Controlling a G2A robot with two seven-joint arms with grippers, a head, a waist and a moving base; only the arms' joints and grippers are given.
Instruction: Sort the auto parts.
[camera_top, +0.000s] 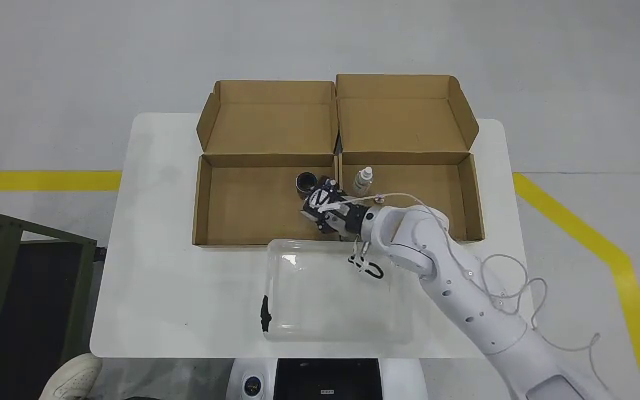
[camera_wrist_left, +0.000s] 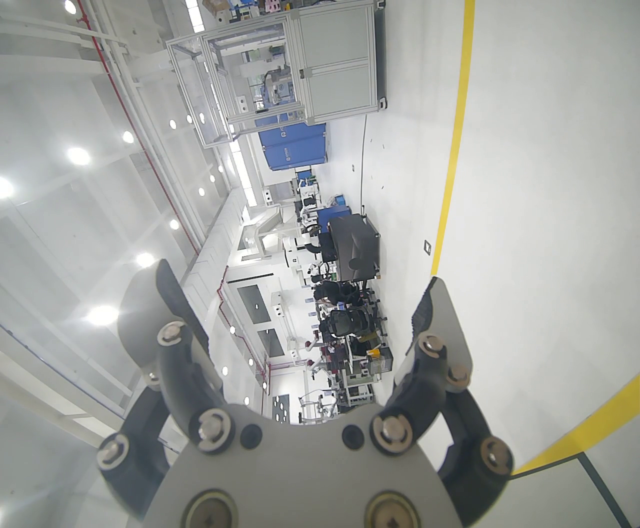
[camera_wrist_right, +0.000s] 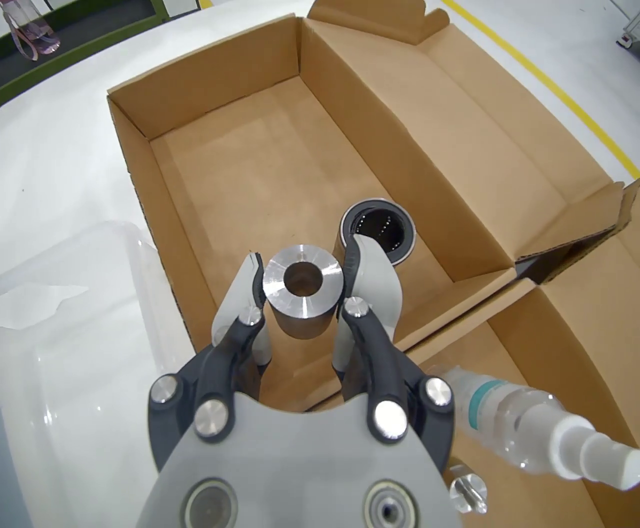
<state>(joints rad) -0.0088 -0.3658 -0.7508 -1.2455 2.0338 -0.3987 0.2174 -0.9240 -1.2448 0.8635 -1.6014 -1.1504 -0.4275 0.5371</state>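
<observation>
top, arm: my right gripper (camera_top: 326, 210) sits over the left box (camera_top: 240, 205), at that box's corner next to the right box (camera_top: 440, 190).
top, bearing: the black linear bearing (camera_top: 305, 183) stands inside the left box, by the wall it shares with the right box.
top, other items: a spray bottle (camera_top: 362, 180) lies just across that shared wall. The clear tray (camera_top: 340, 300) is just in front of the left box, with a small black part (camera_top: 265, 312) in it.
left wrist, pincer: my left gripper (camera_wrist_left: 300, 280) is spread wide with nothing between the fingers. It points out at the room, well away from the left box.
right wrist, pincer: jaws are closed partway onto the steel sleeve (camera_wrist_right: 302, 295), one pad on each side. The sleeve is upright, bore up.
right wrist, sleeve place: it is inside the left box toward the shared wall, just beside the bearing. I can't tell if its base is on the box floor.
step: I read this as the drop-off, sleeve going in with the bearing.
next: I'd seat the base, open evenly and lift straight out. One finger is very close to the bearing, so no sideways drift.
</observation>
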